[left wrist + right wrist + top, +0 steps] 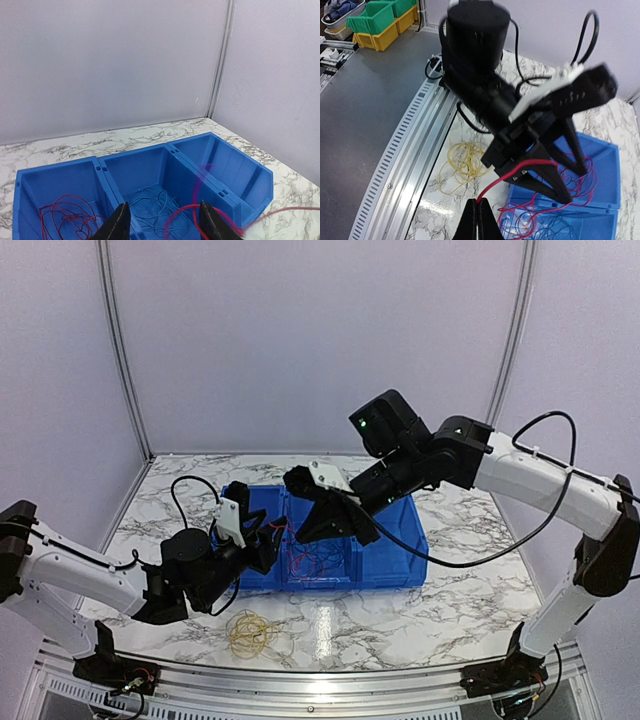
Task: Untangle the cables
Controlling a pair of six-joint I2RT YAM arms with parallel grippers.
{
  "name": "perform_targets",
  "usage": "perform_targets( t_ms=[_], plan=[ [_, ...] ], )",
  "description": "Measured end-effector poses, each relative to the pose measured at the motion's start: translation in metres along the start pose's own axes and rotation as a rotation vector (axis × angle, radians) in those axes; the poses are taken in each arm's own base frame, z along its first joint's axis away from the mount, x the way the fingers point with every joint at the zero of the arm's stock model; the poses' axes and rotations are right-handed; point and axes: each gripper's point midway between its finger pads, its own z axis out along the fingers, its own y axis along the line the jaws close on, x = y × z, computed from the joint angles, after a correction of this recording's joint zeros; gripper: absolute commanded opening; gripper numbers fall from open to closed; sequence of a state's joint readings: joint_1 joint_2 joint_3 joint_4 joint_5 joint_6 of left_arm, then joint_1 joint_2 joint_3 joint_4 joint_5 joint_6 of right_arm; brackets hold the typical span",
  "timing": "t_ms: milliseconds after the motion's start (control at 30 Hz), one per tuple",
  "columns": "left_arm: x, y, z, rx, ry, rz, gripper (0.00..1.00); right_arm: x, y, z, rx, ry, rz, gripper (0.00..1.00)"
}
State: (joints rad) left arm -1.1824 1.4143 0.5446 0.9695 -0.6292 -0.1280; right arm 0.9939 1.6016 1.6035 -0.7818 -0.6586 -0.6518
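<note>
A blue three-part bin (395,565) holds thin cables. In the left wrist view red cables (65,217) lie in its left part and dark blue cables (152,200) in the middle part. My right gripper (479,219) is shut on the end of a red cable (517,172) that runs up from the bin; it hangs over the bin's front (305,532). My left gripper (164,206) is open above the bin's near wall, and a red cable loop (182,212) passes between its fingers. It shows at the bin's left front in the top view (268,540).
A coil of yellow cable (250,633) lies on the marble table in front of the bin; it also shows in the right wrist view (462,160). The aluminium rail (320,690) runs along the table's near edge. Grey walls close off the back and sides.
</note>
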Motion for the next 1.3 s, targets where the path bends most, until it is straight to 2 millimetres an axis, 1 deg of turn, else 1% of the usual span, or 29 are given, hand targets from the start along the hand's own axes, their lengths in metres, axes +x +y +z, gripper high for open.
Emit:
perform_targets(
  t_ms=[100, 133, 167, 267, 333, 400, 467, 533, 567, 633, 667, 733, 767, 867, 900, 967, 1033, 1133, 1200, 1300],
  plan=[
    [0.01, 0.008, 0.008, -0.024, 0.007, -0.037, 0.39, -0.033, -0.002, -0.02, 0.019, -0.057, -0.049, 0.0],
    [0.014, 0.009, 0.009, -0.025, 0.011, -0.047, 0.38, -0.048, -0.001, -0.031, 0.026, -0.087, -0.071, 0.0],
    [0.018, 0.009, 0.01, -0.021, 0.016, -0.06, 0.38, -0.058, 0.0, -0.039, 0.034, -0.109, -0.087, 0.0],
    [0.035, 0.006, 0.012, 0.002, 0.045, -0.094, 0.36, -0.099, 0.008, -0.074, 0.054, -0.203, -0.151, 0.0],
    [0.044, 0.003, 0.013, 0.015, 0.064, -0.117, 0.35, -0.121, 0.014, -0.097, 0.067, -0.259, -0.19, 0.0],
    [0.05, 0.001, 0.014, 0.026, 0.078, -0.135, 0.34, -0.14, 0.021, -0.121, 0.08, -0.313, -0.226, 0.0],
    [0.056, 0.0, 0.013, 0.034, 0.091, -0.152, 0.34, -0.153, 0.027, -0.141, 0.094, -0.352, -0.256, 0.0],
    [0.06, 0.001, 0.011, 0.037, 0.101, -0.164, 0.35, -0.16, 0.031, -0.154, 0.112, -0.373, -0.278, 0.0],
    [0.062, 0.002, 0.01, 0.038, 0.105, -0.168, 0.37, -0.161, 0.033, -0.158, 0.119, -0.377, -0.283, 0.0],
    [0.066, 0.003, 0.006, 0.039, 0.116, -0.168, 0.44, -0.159, 0.033, -0.159, 0.136, -0.368, -0.279, 0.0],
    [0.068, 0.005, 0.002, 0.038, 0.119, -0.165, 0.48, -0.154, 0.031, -0.157, 0.141, -0.357, -0.269, 0.0],
    [0.064, 0.005, -0.008, 0.044, 0.113, -0.161, 0.58, -0.139, 0.024, -0.146, 0.159, -0.317, -0.23, 0.0],
    [0.059, 0.005, -0.014, 0.05, 0.101, -0.16, 0.61, -0.13, 0.02, -0.139, 0.165, -0.295, -0.208, 0.0],
    [0.033, -0.002, -0.03, 0.105, 0.045, -0.157, 0.67, -0.094, 0.003, -0.112, 0.187, -0.206, -0.124, 0.0],
    [0.021, -0.006, -0.035, 0.129, 0.018, -0.159, 0.69, -0.082, -0.001, -0.103, 0.191, -0.177, -0.099, 0.0],
    [-0.003, -0.013, -0.043, 0.172, -0.037, -0.159, 0.71, -0.064, -0.007, -0.091, 0.198, -0.136, -0.064, 0.0],
    [-0.02, -0.019, -0.048, 0.205, -0.075, -0.151, 0.72, -0.051, -0.012, -0.081, 0.205, -0.108, -0.036, 0.0],
    [-0.039, -0.033, -0.047, 0.252, -0.111, -0.138, 0.72, -0.043, -0.015, -0.074, 0.207, -0.099, -0.016, 0.0],
    [-0.055, -0.044, -0.043, 0.285, -0.136, -0.134, 0.72, -0.043, -0.017, -0.072, 0.208, -0.105, -0.013, 0.0],
    [-0.071, -0.056, -0.034, 0.297, -0.164, -0.14, 0.71, -0.044, -0.02, -0.069, 0.207, -0.117, -0.006, 0.0]
  ],
)
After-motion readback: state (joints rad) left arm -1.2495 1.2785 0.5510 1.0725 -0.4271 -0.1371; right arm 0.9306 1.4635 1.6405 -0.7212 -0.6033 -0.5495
